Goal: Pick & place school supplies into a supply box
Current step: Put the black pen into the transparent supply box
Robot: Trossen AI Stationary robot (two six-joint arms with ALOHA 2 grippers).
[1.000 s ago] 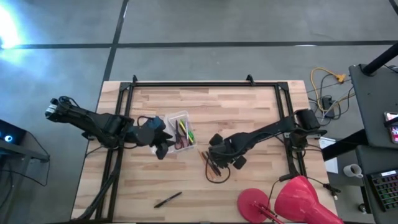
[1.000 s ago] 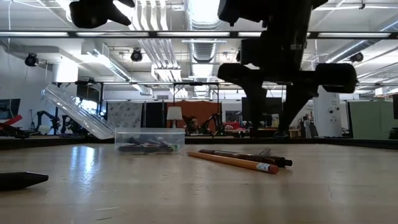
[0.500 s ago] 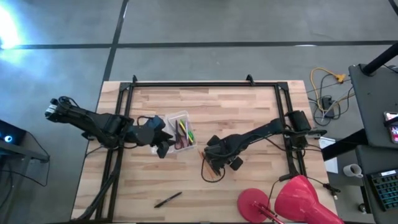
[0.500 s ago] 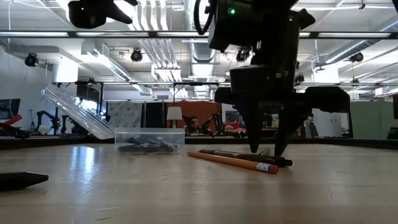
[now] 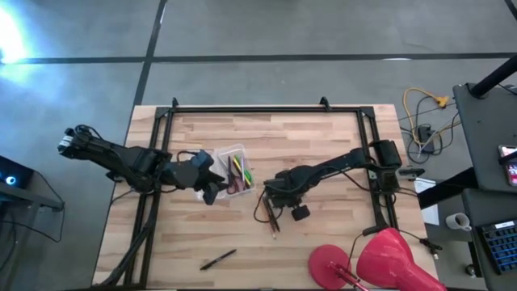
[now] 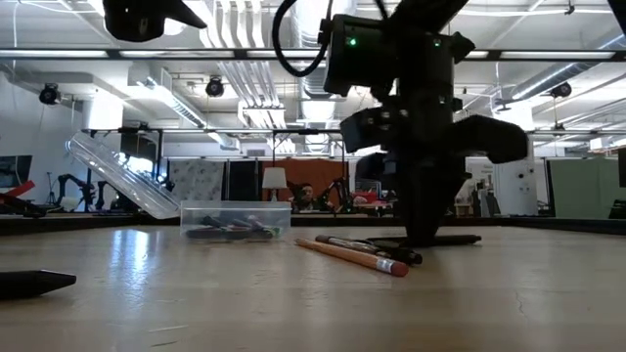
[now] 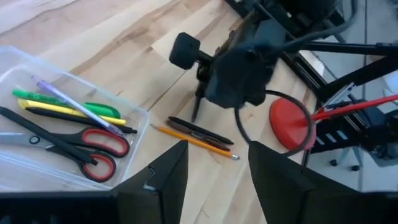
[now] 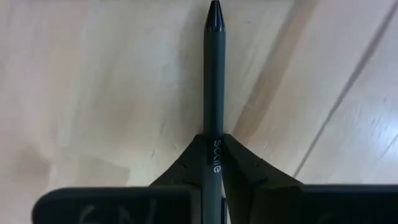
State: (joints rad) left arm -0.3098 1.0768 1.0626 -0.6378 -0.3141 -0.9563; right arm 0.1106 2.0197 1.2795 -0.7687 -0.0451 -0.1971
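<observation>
The clear supply box (image 5: 234,170) stands left of the table's middle with its lid (image 6: 119,174) tilted open. It holds red-handled scissors (image 7: 93,149), a green pen (image 7: 59,102), a yellow pencil and a black pen. To its right, my right gripper (image 5: 271,196) points down at the table, shut on a dark pen (image 8: 214,81). An orange pencil (image 6: 350,256) and another dark pen (image 7: 199,131) lie beside it. My left gripper (image 7: 214,180) hovers open over the box's near left side. A black pen (image 5: 218,259) lies near the front edge. My right gripper pinches the dark pen's barrel (image 8: 214,146) between its two fingers (image 8: 249,165), about midway along it. The fingers come from above, pointing down, and lie across the pen. The pen lies level at the table top (image 6: 450,239); whether it is lifted clear, I cannot tell.
A big red round object (image 5: 380,263) with a red disc (image 5: 329,263) stands at the table's near right corner. A black metal frame (image 5: 258,107) runs along the far edge and both sides. Bare wood lies between the box and the front edge.
My right gripper has come down to the table, moving a little toward the box, and has shut on the dark pen. The orange pencil and the dark pen beside it have shifted slightly on the table.
</observation>
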